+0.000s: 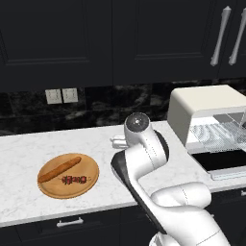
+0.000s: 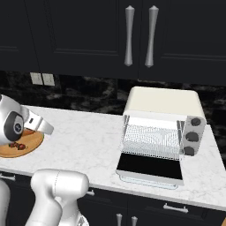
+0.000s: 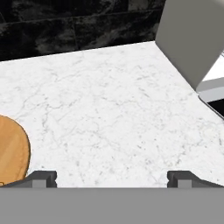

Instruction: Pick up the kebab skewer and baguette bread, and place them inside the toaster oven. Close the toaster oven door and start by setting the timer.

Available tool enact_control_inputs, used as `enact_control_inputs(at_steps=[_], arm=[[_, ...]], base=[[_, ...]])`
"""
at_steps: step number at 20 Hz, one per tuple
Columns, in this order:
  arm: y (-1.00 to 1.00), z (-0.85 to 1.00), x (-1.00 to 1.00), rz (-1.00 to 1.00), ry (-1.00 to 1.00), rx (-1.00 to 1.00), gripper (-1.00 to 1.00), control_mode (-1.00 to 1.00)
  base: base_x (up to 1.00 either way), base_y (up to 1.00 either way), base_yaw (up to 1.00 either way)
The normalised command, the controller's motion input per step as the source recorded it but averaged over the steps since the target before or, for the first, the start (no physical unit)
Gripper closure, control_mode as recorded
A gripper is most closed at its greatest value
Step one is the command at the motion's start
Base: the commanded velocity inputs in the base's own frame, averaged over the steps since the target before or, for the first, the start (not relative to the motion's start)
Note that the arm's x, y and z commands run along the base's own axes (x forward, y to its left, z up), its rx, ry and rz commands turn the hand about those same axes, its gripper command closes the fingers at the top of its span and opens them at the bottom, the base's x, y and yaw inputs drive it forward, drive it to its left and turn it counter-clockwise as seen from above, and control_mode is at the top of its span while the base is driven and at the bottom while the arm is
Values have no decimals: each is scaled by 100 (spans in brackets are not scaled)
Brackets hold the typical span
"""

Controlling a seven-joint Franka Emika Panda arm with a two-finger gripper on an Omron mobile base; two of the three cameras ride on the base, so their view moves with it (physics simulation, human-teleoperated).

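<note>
White marble tabletop under dark cabinets. A round wooden board near the front edge carries the baguette bread and, just in front of it, the kebab skewer. Well to the right stands the toaster oven, its toaster oven door folded down flat, wire rack exposed. The claw hangs above bare marble between board and oven, jaws spread wide and released, grasping nothing.
</note>
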Motion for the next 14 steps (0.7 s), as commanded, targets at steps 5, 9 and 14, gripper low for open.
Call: enact_control_inputs(at_steps=[5,9,14], arm=[[46,0,31,-7,0,0,-100,-100],[60,1,-7,-10,0,0,-100,-100],[44,0,-3,-3,-2,0,-100,-100]], base=[[0,0,0],[0,0,0],[0,0,0]])
